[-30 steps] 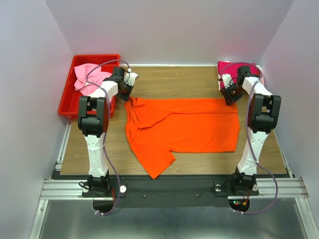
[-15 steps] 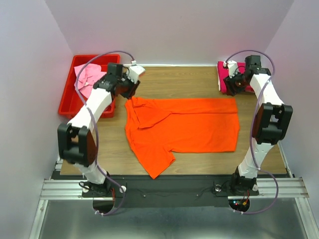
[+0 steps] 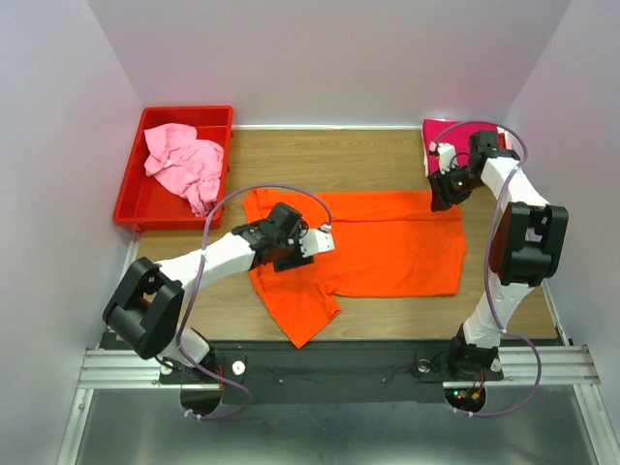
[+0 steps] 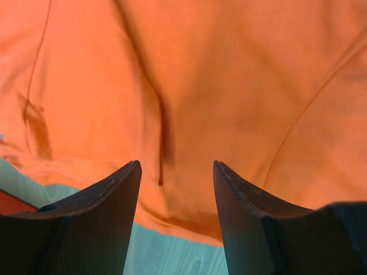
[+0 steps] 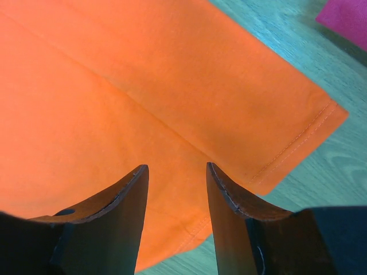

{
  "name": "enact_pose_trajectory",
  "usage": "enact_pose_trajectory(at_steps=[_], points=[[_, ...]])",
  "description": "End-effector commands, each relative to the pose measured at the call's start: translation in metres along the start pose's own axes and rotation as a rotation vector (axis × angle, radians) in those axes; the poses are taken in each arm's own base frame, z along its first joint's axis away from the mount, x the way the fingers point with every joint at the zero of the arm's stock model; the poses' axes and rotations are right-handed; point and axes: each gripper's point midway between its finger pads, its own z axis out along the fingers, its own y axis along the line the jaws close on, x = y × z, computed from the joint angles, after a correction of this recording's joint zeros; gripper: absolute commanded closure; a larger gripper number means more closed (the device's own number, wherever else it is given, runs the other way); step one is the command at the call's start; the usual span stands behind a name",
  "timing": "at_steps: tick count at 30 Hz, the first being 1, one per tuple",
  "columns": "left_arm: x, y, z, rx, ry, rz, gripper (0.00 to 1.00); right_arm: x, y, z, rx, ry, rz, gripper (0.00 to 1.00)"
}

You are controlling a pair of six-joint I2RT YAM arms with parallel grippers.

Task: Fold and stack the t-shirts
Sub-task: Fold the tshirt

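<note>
The bright orange t-shirt (image 3: 378, 247) lies spread flat across the middle of the table, one sleeve pointing to the near edge. My left gripper (image 3: 289, 250) is open and empty, low over the shirt's left part; the left wrist view shows orange cloth (image 4: 189, 86) between the jaws and its edge just below. My right gripper (image 3: 439, 194) is open and empty over the shirt's far right corner (image 5: 321, 117). The magenta t-shirt (image 3: 463, 134) lies folded at the far right and shows in the right wrist view (image 5: 350, 17). The light pink t-shirt (image 3: 182, 160) lies crumpled in the bin.
A red plastic bin (image 3: 136, 203) stands at the far left of the wooden table (image 3: 329, 155). Bare wood shows in the left wrist view (image 4: 178, 258) below the shirt's edge. Grey walls close in on three sides.
My left arm swung from the far left corner by the bin to over the shirt's left part. My right gripper rose a little beside the magenta shirt, over the orange shirt's far right corner.
</note>
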Motion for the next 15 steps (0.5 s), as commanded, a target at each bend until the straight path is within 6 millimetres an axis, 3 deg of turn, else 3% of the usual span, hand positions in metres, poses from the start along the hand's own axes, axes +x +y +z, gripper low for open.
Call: enact_pose_trajectory(at_steps=[1,3,7,15], points=[[-0.025,0.027,-0.013,-0.217,-0.066,0.126,0.35,-0.020,0.011,-0.019,0.000,-0.072,-0.013,0.49],[-0.024,0.025,-0.009,-0.239,-0.056,0.158,0.35,-0.020,0.012,-0.019,-0.001,-0.072,-0.013,0.49],[-0.017,0.039,0.002,-0.352,-0.016,0.215,0.34,-0.021,0.011,-0.018,-0.001,-0.074,-0.007,0.49],[-0.014,0.044,0.015,-0.403,0.002,0.317,0.34,-0.015,0.010,-0.016,0.006,-0.054,-0.010,0.49]])
